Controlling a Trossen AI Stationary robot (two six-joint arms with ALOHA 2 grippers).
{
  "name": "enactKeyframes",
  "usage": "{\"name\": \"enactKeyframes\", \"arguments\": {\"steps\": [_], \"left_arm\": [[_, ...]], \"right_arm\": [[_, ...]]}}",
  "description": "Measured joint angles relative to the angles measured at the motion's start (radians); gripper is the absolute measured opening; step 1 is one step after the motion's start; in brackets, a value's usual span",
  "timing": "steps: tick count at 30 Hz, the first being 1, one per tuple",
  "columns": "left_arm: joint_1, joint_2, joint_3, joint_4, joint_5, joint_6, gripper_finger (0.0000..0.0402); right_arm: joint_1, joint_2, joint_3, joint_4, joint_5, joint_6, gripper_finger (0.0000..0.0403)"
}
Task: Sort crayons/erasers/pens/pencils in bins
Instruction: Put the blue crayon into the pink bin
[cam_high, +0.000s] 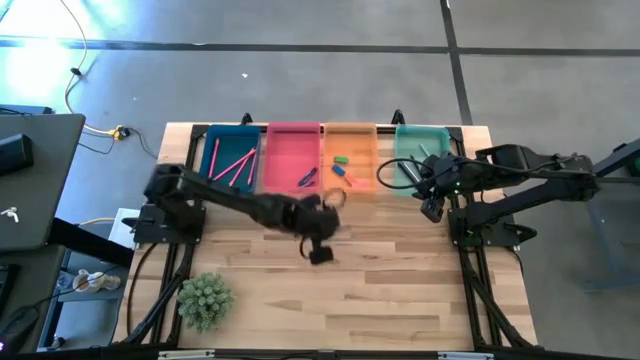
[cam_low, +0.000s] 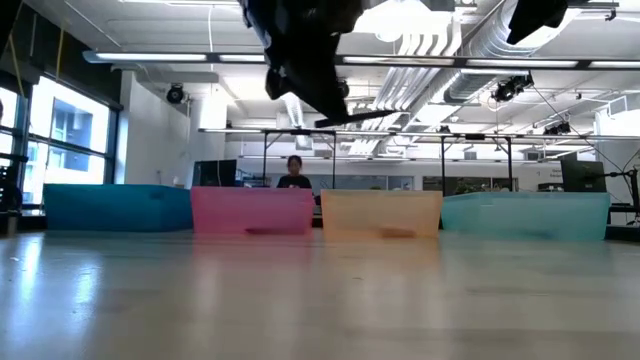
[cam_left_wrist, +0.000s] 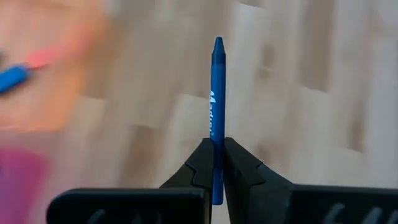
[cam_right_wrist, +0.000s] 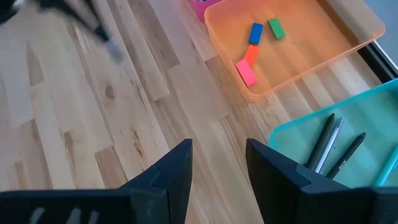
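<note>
1. Sorting is looking nearly finished: the table (cam_high: 400, 290) in front of the bins is showing no loose sticks or erasers.
2. Blue bin (cam_high: 232, 158) is holding pink sticks; pink bin (cam_high: 292, 145) is holding a few items, among them something blue or purple, too small to identify.
3. Orange bin (cam_right_wrist: 323, 43), next to the pink bin, is holding the erasers: green eraser (cam_right_wrist: 276, 28), blue eraser (cam_right_wrist: 255, 33), pink-red eraser (cam_right_wrist: 246, 72).
4. Teal bin (cam_right_wrist: 367, 118), on the orange bin's far side, is holding dark pens (cam_right_wrist: 329, 146) or pencils.
5. Left gripper (cam_left_wrist: 217, 163) is pinching a blue crayon (cam_left_wrist: 217, 87) nearly level, hovering over the table just in front of the pink bin.
6. Right gripper (cam_right_wrist: 217, 163) is waiting near the teal bin, jaws standing apart and empty.
7. Judgement: this crayon seems to be the last piece; placing it in its bin is what is remaining.
</note>
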Motion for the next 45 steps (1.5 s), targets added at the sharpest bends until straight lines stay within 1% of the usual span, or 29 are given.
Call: {"name": "enactKeyframes", "arguments": {"steps": [5, 10, 13, 16, 19, 22, 29, 32, 39, 45], "left_arm": [[0.113, -0.132, -0.13, 0.046, -0.011, 0.026, 0.0], [0.243, -0.239, -0.24, 0.121, -0.009, 0.04, 0.0], [0.326, -0.276, -0.284, 0.148, -0.005, 0.067, 0.0], [0.407, -0.295, -0.308, 0.148, 0.005, 0.08, 0.0], [0.483, -0.295, -0.318, 0.147, 0.015, 0.092, 0.0], [0.554, -0.295, -0.318, 0.149, 0.057, 0.105, 0.0], [0.687, -0.292, -0.318, 0.144, 0.109, 0.111, 0.0], [0.727, -0.273, -0.317, 0.143, 0.135, 0.124, 0.0], [0.752, -0.175, -0.317, 0.144, 0.194, 0.151, 0.0], [0.758, -0.114, -0.317, 0.144, 0.197, 0.165, 0.0]], "right_arm": [[0.0, 0.0, 0.0, 0.0, 0.0, 0.0, 0.014], [0.0, 0.002, 0.0, 0.001, 0.0, 0.0, 0.014], [0.0, 0.005, 0.0, 0.004, 0.002, 0.0, 0.014], [0.0, 0.005, 0.0, 0.005, 0.027, 0.004, 0.014], [0.0, 0.006, 0.0, 0.007, 0.067, 0.028, 0.014], [0.0, 0.006, 0.0, 0.008, 0.098, 0.059, 0.014], [0.0, 0.006, 0.0, 0.008, 0.124, 0.158, 0.014], [0.0, 0.006, 0.0, 0.008, 0.166, 0.2, 0.014], [0.0, 0.006, 0.0, 0.011, 0.281, 0.27, 0.014], [0.0, 0.006, 0.0, 0.024, 0.32, 0.318, 0.014]]}}
